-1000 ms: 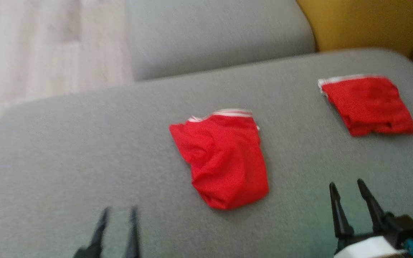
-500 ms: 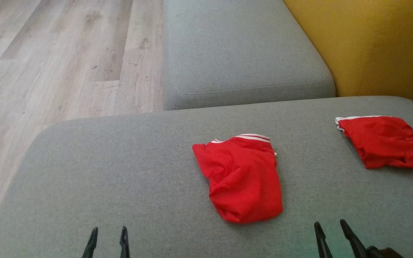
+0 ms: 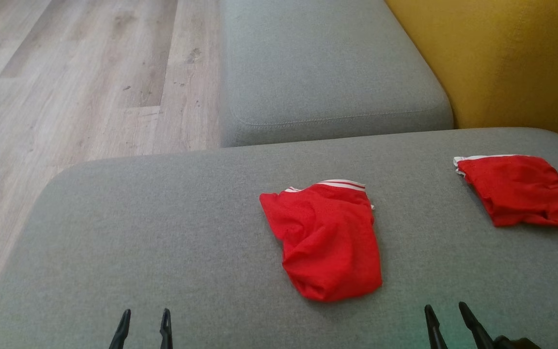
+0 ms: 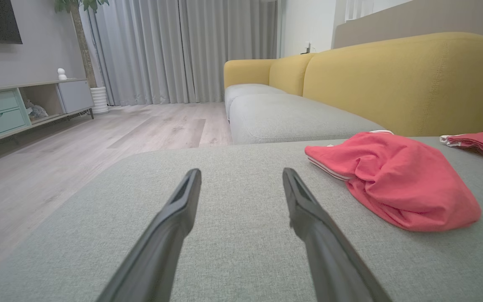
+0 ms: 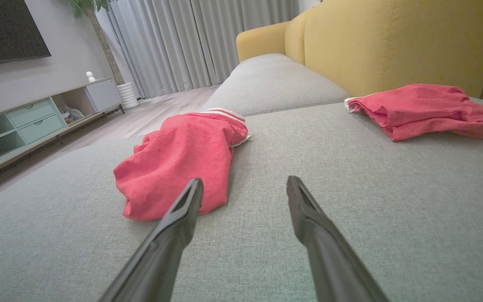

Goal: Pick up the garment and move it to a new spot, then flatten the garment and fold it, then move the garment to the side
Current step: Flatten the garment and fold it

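You have all of the task ahead of you, judging by how things lie. The garment (image 3: 326,242) sits as a crumpled heap near the middle of the cushion (image 3: 162,218), striped trim at its far end, rounded bulk toward you. It is not lifted, not spread and not folded. The left gripper (image 3: 146,312) stands with its fingers parted and empty, low over bare fabric, well to the left of the garment. The right gripper (image 3: 444,306) is likewise spread and holds nothing. It is just off the garment's near right corner and does not touch it.

What is left is the pick-up, the move, the flattening, the fold and the shift to the side.

For room, look left. Between the garment and the cushion's rounded left edge there is a wide bare stretch, probably enough to lay the garment out flat. Past that edge the surface drops to the floor (image 3: 66,97), so keep sleeves and hem from trailing over. The far edge meets a second cushion (image 3: 327,72) at a seam, which makes uneven ground for flattening.

To the right the room is tighter. The other bundle (image 3: 519,191) lies well apart from the garment, close to the backrest (image 3: 492,58). You probably should not drag cloth into it.
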